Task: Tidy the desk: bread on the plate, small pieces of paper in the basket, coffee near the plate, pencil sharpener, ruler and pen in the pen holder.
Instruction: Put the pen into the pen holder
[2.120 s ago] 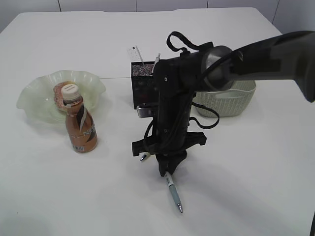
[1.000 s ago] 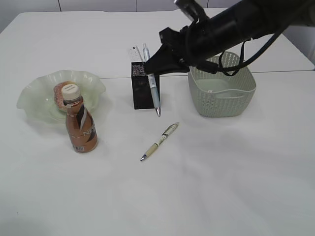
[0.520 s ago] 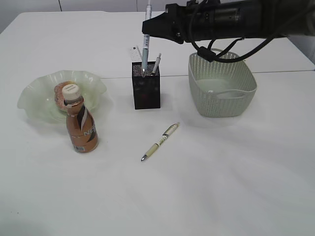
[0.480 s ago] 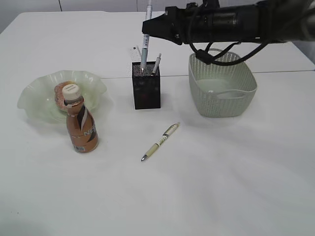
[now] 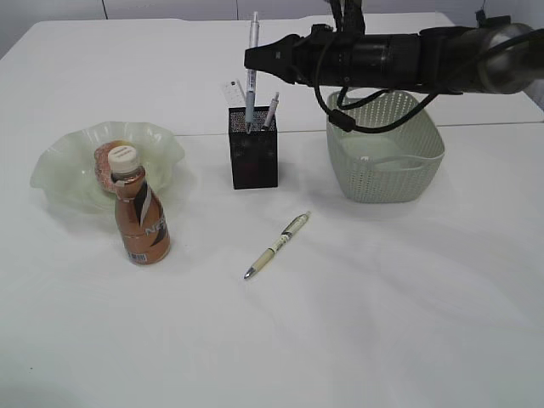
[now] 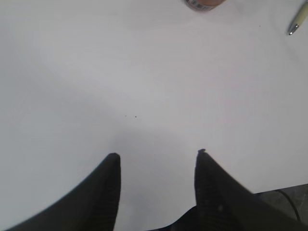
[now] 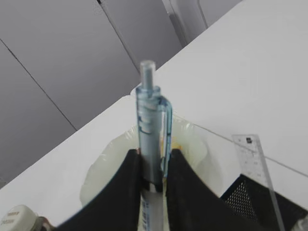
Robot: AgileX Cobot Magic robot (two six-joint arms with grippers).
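Note:
My right gripper (image 5: 257, 58) is shut on a blue-white pen (image 5: 252, 72) and holds it upright, tip down inside the black mesh pen holder (image 5: 253, 161). The right wrist view shows both fingers clamping the pen (image 7: 151, 125). The clear ruler (image 5: 231, 92) and another pen (image 5: 270, 110) stick out of the holder. A beige pen (image 5: 277, 245) lies on the desk in front. The coffee (image 5: 140, 217) stands by the green plate (image 5: 64, 174), which carries the bread (image 5: 104, 161). My left gripper (image 6: 158, 154) hangs open over bare desk. Paper pieces and sharpener are hidden.
The grey-green basket (image 5: 387, 157) stands right of the pen holder, under my right arm. In the left wrist view the bottle's base (image 6: 204, 4) and the lying pen's tip (image 6: 298, 21) sit at the top edge.
My right gripper lifted the blue-white pen off the desk, swung it over the pen holder and has now lowered it slightly into the holder. The left gripper has not moved.

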